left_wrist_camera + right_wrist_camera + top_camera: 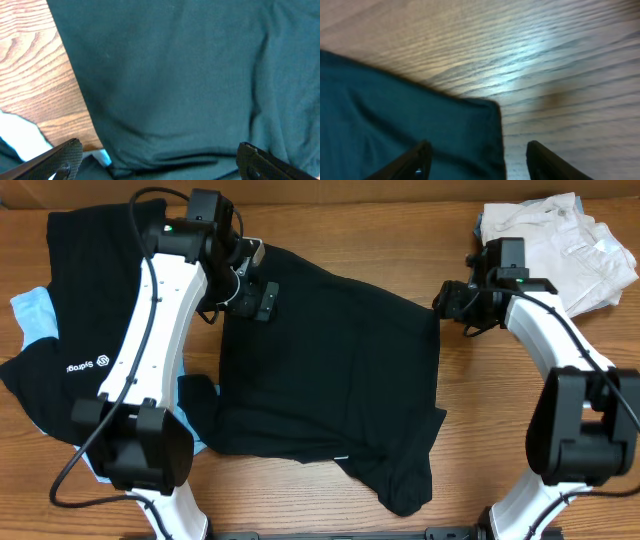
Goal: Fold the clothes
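A black garment [330, 370] lies spread on the wooden table [480, 400], its lower right part bunched. My left gripper [252, 298] is open above its upper left corner; in the left wrist view the fingers [157, 160] straddle dark cloth [190, 75] near its left edge. My right gripper [445, 302] is open at the garment's upper right corner; in the right wrist view the fingers [477, 160] straddle the corner of the cloth [420, 130], one over cloth, one over wood.
A pile of black clothes [85, 290] with a light blue piece [35, 315] lies at the left under my left arm. A crumpled white garment [565, 245] lies at the back right. Light blue cloth also shows in the left wrist view [22, 140].
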`<action>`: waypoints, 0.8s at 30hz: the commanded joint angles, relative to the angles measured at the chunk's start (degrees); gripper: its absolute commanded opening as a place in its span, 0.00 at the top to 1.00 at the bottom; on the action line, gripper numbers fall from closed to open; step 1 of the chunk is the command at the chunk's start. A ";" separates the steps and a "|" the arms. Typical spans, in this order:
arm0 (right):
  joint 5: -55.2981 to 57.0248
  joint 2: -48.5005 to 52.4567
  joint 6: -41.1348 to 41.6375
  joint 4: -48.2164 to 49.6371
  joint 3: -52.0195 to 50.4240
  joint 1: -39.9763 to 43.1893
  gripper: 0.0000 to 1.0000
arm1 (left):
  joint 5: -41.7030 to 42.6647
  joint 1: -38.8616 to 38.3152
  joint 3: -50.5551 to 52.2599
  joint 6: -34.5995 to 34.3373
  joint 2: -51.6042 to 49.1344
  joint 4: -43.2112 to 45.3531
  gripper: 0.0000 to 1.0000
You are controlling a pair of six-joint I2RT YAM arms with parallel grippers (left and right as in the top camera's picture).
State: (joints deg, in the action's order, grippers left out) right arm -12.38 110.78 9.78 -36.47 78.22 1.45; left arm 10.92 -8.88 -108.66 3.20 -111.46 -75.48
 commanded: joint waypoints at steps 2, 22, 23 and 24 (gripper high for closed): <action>-2.45 4.15 -1.49 2.01 -0.15 -0.22 0.40 | 0.72 -0.20 0.31 0.39 -1.70 1.27 0.00; -5.70 9.68 2.25 7.72 0.46 -1.46 0.96 | 0.74 -0.20 0.31 0.37 -1.70 4.09 0.00; -5.75 9.42 2.49 6.60 0.90 -0.79 0.96 | 0.72 -0.20 0.31 0.20 -1.70 4.00 0.00; -5.73 8.72 2.86 4.76 1.51 0.11 0.96 | 0.74 -0.20 0.31 0.20 -1.70 3.96 0.00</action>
State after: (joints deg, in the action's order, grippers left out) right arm -17.93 119.98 10.52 -28.99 78.32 -0.69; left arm 10.92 -8.93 -108.44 3.20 -112.88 -71.31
